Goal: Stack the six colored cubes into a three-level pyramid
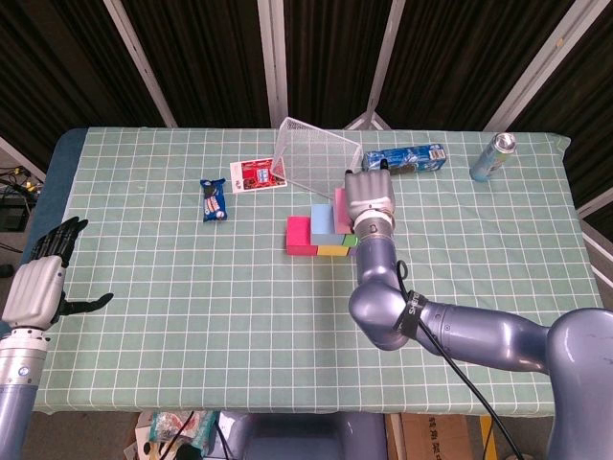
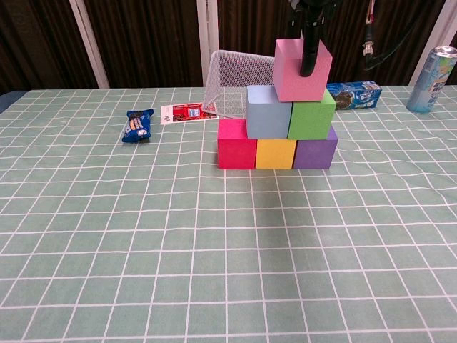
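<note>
Red [image 2: 236, 144], yellow [image 2: 275, 153] and purple [image 2: 315, 153] cubes form a row on the checked cloth. A light blue cube [image 2: 268, 112] and a green cube [image 2: 311, 116] sit on top of them. My right hand [image 1: 369, 196] holds the pink cube [image 2: 302, 69] from above, over the seam between blue and green. The pink cube is slightly tilted, with a dark finger [image 2: 308, 50] down its front face. Whether it rests on the two cubes I cannot tell. My left hand [image 1: 43, 278] hovers open at the table's left edge, holding nothing.
A wire basket [image 2: 235, 82] lies tipped just behind the stack. A blue snack packet [image 2: 137, 125] and a red card [image 2: 187, 113] lie to the left. A blue biscuit pack [image 2: 353, 93] and a can [image 2: 431, 70] stand back right.
</note>
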Tool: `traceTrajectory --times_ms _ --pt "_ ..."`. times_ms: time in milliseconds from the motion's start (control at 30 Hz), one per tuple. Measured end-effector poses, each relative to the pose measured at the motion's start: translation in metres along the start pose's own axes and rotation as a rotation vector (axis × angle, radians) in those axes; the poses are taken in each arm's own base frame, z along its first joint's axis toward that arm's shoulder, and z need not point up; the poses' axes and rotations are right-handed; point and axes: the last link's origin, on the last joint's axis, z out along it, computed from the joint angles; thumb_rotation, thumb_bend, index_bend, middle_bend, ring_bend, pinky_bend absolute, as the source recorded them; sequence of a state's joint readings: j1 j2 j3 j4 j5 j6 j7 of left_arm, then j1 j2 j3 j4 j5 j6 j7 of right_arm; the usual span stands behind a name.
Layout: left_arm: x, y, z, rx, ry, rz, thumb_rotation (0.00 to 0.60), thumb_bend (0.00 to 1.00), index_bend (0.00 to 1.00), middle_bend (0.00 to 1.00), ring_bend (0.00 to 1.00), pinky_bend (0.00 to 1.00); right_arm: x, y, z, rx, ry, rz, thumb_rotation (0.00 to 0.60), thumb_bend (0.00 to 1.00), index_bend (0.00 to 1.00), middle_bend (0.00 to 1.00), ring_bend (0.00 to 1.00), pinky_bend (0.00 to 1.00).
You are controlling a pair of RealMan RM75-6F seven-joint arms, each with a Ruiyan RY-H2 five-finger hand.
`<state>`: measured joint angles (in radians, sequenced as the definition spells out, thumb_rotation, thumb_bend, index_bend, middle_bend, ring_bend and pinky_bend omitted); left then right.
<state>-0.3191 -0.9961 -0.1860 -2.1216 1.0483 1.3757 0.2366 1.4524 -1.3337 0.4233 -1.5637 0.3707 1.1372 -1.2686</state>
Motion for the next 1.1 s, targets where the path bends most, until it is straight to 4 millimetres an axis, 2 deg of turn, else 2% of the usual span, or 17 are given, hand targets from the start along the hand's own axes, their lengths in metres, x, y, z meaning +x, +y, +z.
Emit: traceTrajectory --times_ms 1100 --pt "-0.0009 -0.0004 -0.0005 0.003 -0.007 0.003 0.6 0.13 0.0 0.0 0.0 0.0 -0.0057 -0.0024 0.0019 -0.001 0.004 0.002 0.6 0.24 0.17 0.48 0.32 0.0"
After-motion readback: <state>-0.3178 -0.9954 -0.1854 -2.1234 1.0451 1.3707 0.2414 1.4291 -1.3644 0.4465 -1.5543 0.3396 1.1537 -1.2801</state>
